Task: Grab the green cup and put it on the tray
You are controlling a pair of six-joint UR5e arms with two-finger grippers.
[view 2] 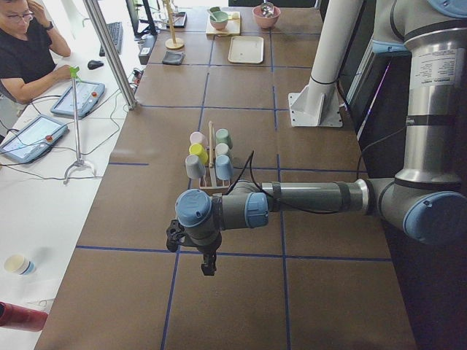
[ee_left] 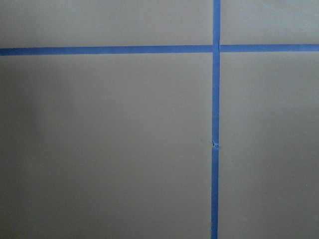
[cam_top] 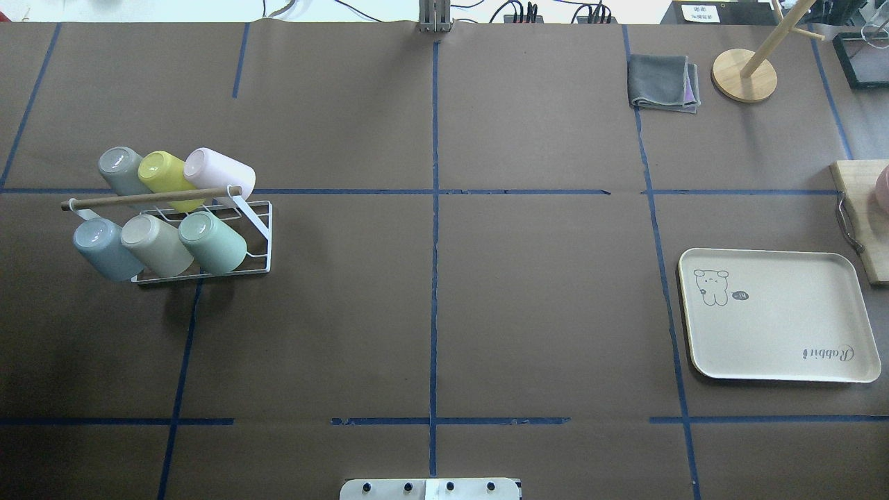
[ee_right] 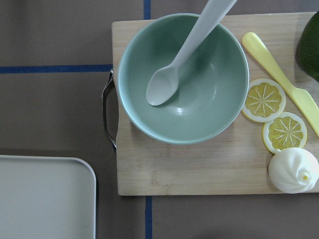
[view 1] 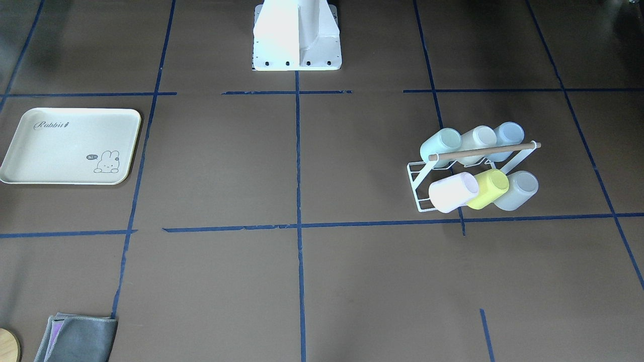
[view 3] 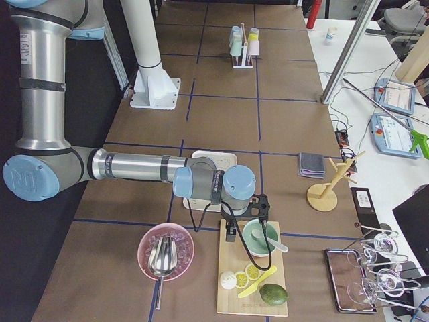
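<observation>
The green cup [cam_top: 212, 242] is seen hung tilted on a white wire rack [cam_top: 262, 239] on the robot's left side of the table [cam_top: 444, 312]. It is at the inner end of the row nearer the robot, with its side just beside or touching a beige cup [cam_top: 156, 244]. A wooden bar [cam_top: 149, 197] runs above the rack, between the two rows. The tray [cam_top: 778, 333] lies bare and well apart, on the robot's right.

The left arm [view 2: 306, 197] is held over bare table near the rack. The right arm [view 3: 134, 166] is held over a green bowl [ee_right: 183, 99] on a cutting board [ee_right: 199, 169] just beside the tray. Both arms' jaws are wide open.

Several failures can be foreseen:
- The brighter yellow-green cup [cam_top: 163, 173] could be taken by mistake.
- The bar could be struck on the way down.
- The beige cup could be knocked loose if a jaw is forced in beside it.
- If the green cup is pulled sideways instead of along its prong, the rack would probably be dragged or tipped.
- The smooth, tapered wall could be lost from a weak hold during the long carry.
- The right arm could be met near the tray.
</observation>
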